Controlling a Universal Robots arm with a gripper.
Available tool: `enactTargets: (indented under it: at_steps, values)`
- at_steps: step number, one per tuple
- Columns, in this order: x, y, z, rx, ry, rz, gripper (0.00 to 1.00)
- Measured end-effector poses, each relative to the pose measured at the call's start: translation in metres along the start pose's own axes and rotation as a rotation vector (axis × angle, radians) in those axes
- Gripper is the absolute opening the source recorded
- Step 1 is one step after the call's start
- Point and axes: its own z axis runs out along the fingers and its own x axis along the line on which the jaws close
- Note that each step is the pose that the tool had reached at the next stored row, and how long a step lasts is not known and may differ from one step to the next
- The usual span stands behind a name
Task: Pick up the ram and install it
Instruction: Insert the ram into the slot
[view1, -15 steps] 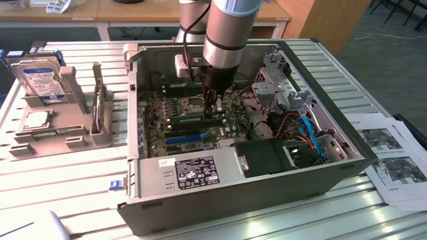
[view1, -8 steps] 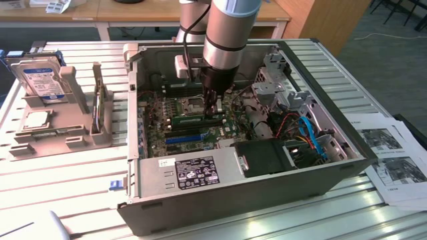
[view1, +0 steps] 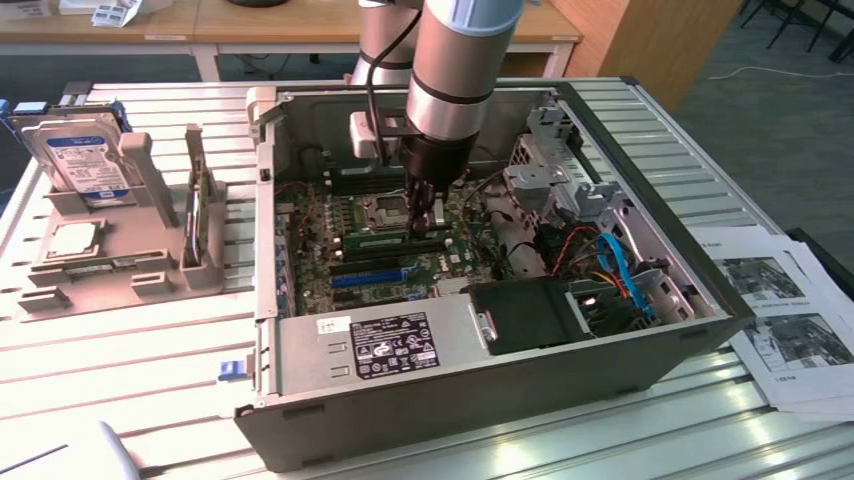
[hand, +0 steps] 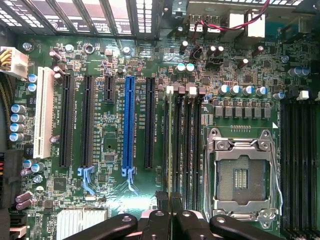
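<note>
Where an open computer case (view1: 641, 370) sits mid-desk (view1: 134, 350), the robot arm (view1: 454, 60) reaches down into it. Its jaws are clenched on the top edge of the ram (view1: 380, 241), a green stick standing edge-up in a motherboard (hand: 110, 150) memory slot just beside the empty processor socket (hand: 242, 175).

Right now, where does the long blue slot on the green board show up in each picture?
Exterior view: the blue slot lies inside the open case, next to the labelled box.
Wrist view: the blue slot stands between black slots.
Shared landmark: the silver processor socket.
</note>
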Motion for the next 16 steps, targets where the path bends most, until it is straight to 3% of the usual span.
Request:
enactTargets:
  at_steps: [5,6,9,16]
  values:
    - [0.0001,0.0,0.0,0.0,0.0025,0.0,0.12]
    - [0.0,0.0,0.0003,0.0,0.0068,0.0,0.12]
    - [-0.0007,-0.0001,0.0009,0.0,0.0303,0.001,0.12]
    - [-0.002,0.0,0.0009,-0.0001,0.0319,0.002,0.12]
